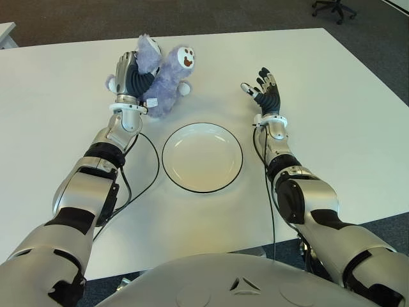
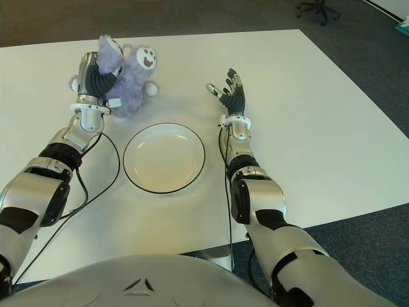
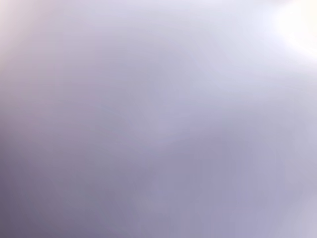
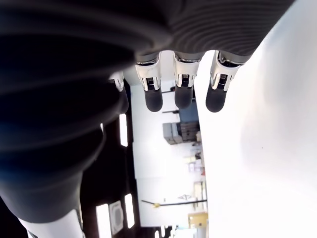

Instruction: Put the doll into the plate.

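Note:
A fluffy purple doll with white foot soles is at the far left of the white table, tilted, and my left hand is shut around its body. Purple fur fills the whole left wrist view. A white plate with a dark rim lies empty in front of me, nearer than the doll and to its right. My right hand shows to the right of the plate, fingers spread, holding nothing.
Black cables run along both forearms over the table. An office chair stands on the dark carpet beyond the far right corner. The table edge runs close in front of my body.

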